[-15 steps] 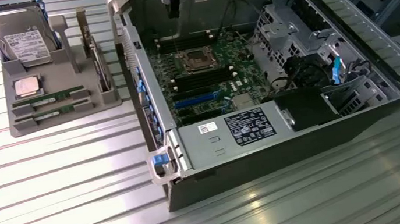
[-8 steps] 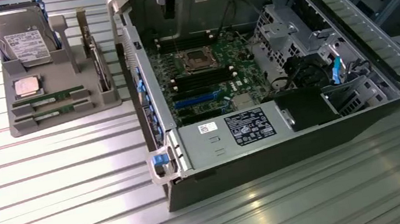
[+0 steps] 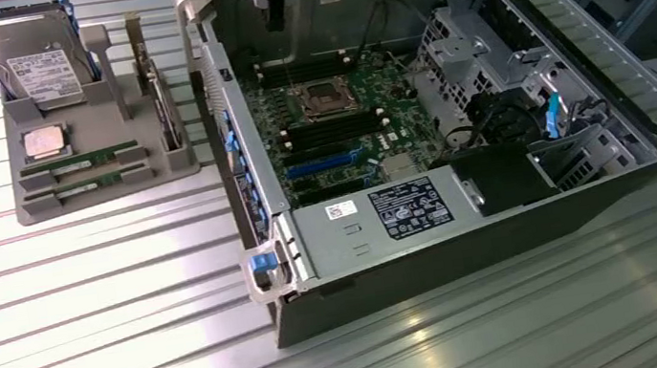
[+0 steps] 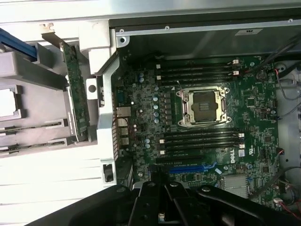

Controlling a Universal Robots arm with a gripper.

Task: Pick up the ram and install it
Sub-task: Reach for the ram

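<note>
- Bright light glares in streaks off the ribbed table (image 3: 88,305).
- The computer case (image 3: 469,261) interior lies in shadow.
- Wrist view: table washes white; the gripper (image 4: 162,202) is a dark silhouette.

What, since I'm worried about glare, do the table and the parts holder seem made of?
Table: likely aluminium, ribbed, bright sheen with strong reflections. Parts holder: seemingly matte grey plastic; even dull colour, no glare. Ram sticks in it: green circuit board, dark chips.
</note>
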